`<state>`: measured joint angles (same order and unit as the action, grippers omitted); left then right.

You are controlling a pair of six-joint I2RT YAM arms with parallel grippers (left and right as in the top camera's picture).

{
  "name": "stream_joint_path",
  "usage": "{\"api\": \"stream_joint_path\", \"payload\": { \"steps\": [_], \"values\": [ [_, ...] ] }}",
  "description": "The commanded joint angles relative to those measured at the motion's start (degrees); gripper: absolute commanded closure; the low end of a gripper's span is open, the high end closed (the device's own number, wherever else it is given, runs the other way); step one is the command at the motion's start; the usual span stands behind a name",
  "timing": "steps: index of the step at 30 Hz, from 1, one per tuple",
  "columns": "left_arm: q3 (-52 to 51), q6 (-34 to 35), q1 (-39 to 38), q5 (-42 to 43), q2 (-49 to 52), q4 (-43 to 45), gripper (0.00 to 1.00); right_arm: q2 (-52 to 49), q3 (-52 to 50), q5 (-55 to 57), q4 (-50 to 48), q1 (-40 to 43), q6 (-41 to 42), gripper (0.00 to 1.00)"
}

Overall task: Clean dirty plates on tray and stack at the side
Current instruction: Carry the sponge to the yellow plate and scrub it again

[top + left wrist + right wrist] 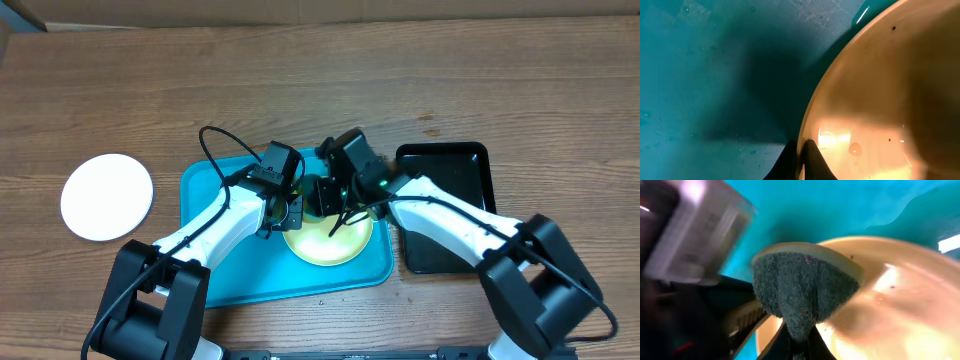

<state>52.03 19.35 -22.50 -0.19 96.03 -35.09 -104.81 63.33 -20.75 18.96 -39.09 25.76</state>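
Just below frame centre, the yellow-green plate sits on the turquoise tray, its left rim pinched by the left pincer, while the right pincer pinches a dark green sponge at the plate's edge, and a white plate lies on the bench at far left.

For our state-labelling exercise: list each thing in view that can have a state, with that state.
Large turquoise plastic tray: flat, carrying one plate.
Pale yellow-green round plate: on that tray, dark-specked.
Round white plate: off the tray, to its left.
Dark green scouring sponge: against the yellow-green plate.
Left tool: shut on the yellow-green plate's rim.
Right tool: shut on the sponge.
Glossy black rectangular tray: flat, beside the turquoise tray.
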Motion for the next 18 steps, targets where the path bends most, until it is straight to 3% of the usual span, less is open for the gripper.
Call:
{"api": "stream_joint_path", "payload": {
  "steps": [1,9,18],
  "values": [
    [-0.68,-0.52,0.00,-1.70,1.70,-0.61,0.96,-4.63,-1.40,-1.31,-2.45,-0.90,-0.28,0.96],
    [-0.68,-0.57,0.00,-1.75,1.70,-0.70,0.96,-4.76,-0.81,2.71,-2.93,1.20,-0.28,0.96],
    [-0.68,-0.55,0.00,-1.79,1.70,-0.83,0.96,7.89,2.08,1.66,6.21,9.03,-1.77,0.96]
  ]
}}
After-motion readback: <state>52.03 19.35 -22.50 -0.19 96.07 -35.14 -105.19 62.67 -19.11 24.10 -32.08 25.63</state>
